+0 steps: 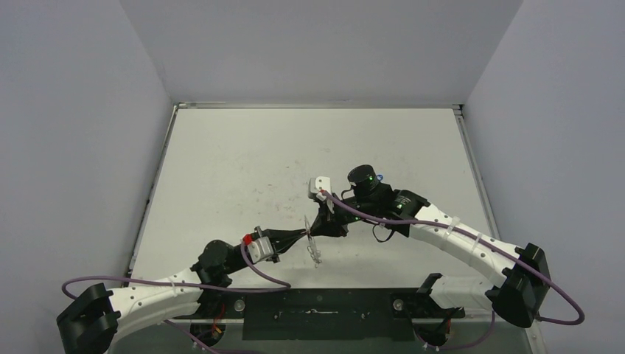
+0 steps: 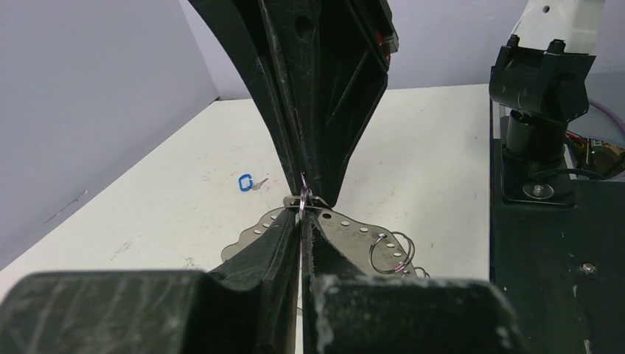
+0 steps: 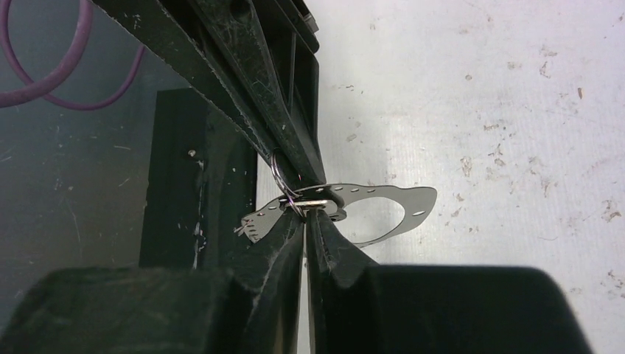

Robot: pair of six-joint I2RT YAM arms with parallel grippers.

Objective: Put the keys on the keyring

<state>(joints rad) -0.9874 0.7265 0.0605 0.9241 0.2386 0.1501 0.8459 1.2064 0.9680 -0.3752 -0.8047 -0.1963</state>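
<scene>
Pinching 1 keyring from opposite sides, 2 grippers meet tip to tip: the left gripper is clamped on its plate, the right gripper narrowed onto its rim. 1 blue-headed key lies apart on the table.

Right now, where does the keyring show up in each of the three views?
Top external: the keyring is low centre, seen edge-on, between the two arms' tips.
Left wrist: the keyring is low centre, spreading to both sides of the left claw.
Right wrist: the keyring is at centre, jutting right past the right claw.
Shared landmark: the spot on its rim where both claws meet tip to tip.
</scene>
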